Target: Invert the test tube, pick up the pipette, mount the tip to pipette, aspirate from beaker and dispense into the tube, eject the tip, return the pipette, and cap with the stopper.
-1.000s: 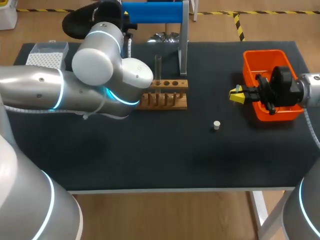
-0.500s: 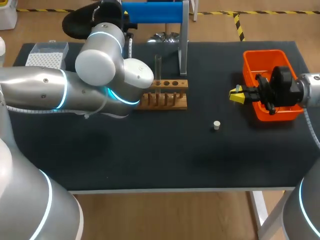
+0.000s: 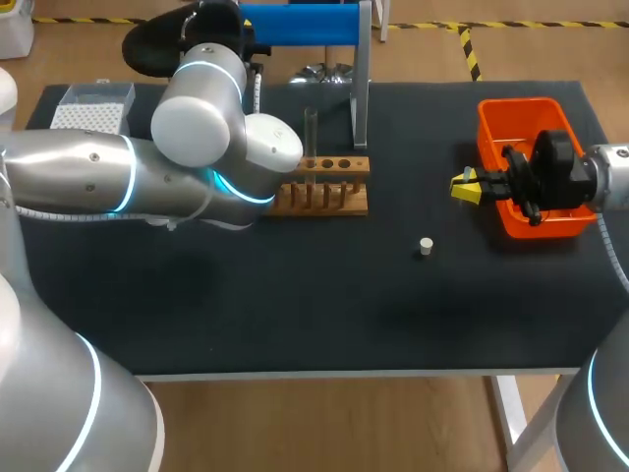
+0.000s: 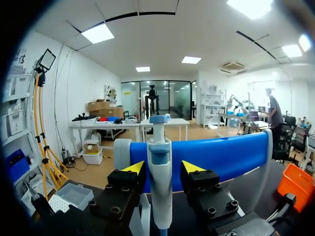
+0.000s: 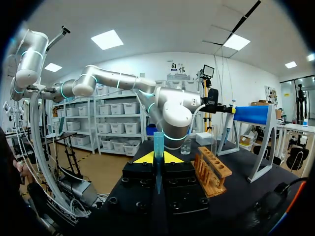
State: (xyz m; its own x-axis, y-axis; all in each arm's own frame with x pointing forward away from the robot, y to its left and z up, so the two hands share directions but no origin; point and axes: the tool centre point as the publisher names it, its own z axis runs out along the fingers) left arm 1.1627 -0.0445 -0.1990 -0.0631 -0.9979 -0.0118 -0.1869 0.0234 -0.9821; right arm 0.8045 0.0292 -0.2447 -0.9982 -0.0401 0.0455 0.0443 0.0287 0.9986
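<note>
Prob. robotics lab, pipette (image 4: 160, 191), tube rack (image 3: 329, 187)

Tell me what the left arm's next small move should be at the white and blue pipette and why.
Probably close the left gripper on the white and blue pipette. Its yellow-tipped fingers sit either side of the pipette hanging on the blue stand, with a gap showing, so it is not yet gripped.

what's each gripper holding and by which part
Right gripper: shut on the blue pipette tip, around its middle. Left gripper: holds nothing; it is open around the hanging pipette, beside its upper body.
</note>
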